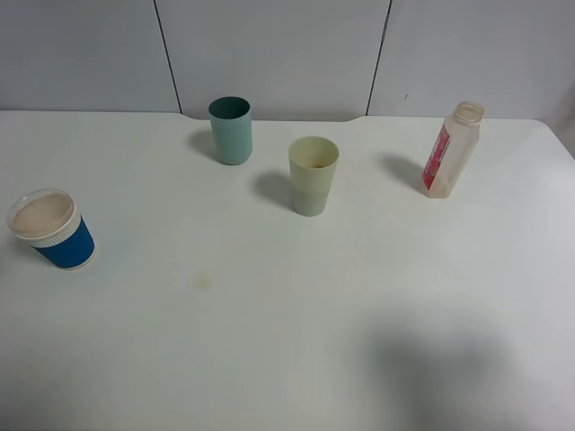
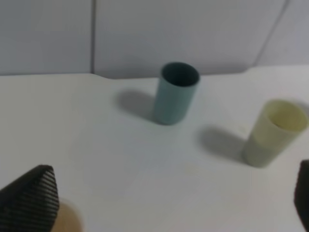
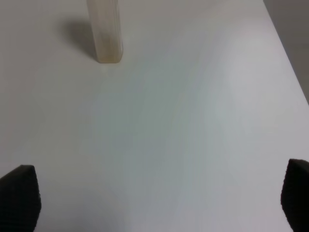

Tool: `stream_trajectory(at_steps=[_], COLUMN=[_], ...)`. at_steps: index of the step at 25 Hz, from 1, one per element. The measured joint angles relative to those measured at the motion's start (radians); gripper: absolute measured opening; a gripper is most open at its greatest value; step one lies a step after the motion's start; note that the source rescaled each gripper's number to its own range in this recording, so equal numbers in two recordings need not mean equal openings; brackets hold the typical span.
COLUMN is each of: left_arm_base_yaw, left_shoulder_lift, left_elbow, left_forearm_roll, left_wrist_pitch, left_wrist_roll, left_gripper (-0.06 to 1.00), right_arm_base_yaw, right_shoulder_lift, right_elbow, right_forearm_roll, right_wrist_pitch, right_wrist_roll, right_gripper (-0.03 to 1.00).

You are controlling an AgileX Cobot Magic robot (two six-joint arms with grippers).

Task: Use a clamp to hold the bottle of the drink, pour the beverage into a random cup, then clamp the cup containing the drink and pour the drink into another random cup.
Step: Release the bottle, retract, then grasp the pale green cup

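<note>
The drink bottle (image 1: 452, 151), clear with a red label and no cap, stands upright at the table's back right; its lower part (image 3: 105, 34) shows in the right wrist view. A teal cup (image 1: 231, 130) (image 2: 175, 93) stands at the back, with a pale green cup (image 1: 314, 175) (image 2: 275, 132) to its right and nearer. A blue cup with a white ribbed rim (image 1: 52, 230) sits at the left. My left gripper (image 2: 169, 198) is open, well short of the teal and green cups. My right gripper (image 3: 158, 193) is open over bare table, short of the bottle. Neither arm appears in the high view.
The white table (image 1: 287, 314) ends at a grey panelled wall (image 1: 269, 54) behind the cups. Its right edge (image 3: 285, 53) runs well to the right of the bottle. A soft shadow (image 1: 449, 377) lies on the front right of the table.
</note>
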Motion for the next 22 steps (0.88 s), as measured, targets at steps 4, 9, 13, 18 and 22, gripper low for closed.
stream_trajectory(at_steps=[4,9,13,18,22], left_arm_base_yaw=[-0.161,-0.32,-0.454,-0.53,-0.585], left_shoulder_lift=[0.144,0.255,0.38,0.58,0.769], left_elbow=[0.0,0.0,0.0,0.0,0.0], left_forearm_roll=[0.01,0.061,0.1,0.109,0.162], left_wrist_pitch=[-0.095,-0.205,-0.324,-0.454,-0.697], left_wrist_roll=[0.045,0.047,0.047,0.047,0.047], left_gripper=[0.97,0.97,0.97,0.97,0.97], right_arm_base_yaw=[0.0,0.0,0.0,0.0,0.0], right_shoulder_lift=[0.0,0.0,0.0,0.0,0.0], right_elbow=[0.0,0.0,0.0,0.0,0.0], right_forearm_roll=[0.0,0.0,0.0,0.0,0.0], right_wrist_pitch=[0.0,0.0,0.0,0.0,0.0], right_wrist_roll=[0.0,0.0,0.0,0.0,0.0], right_gripper=[1.0,1.0,1.0,1.0,1.0])
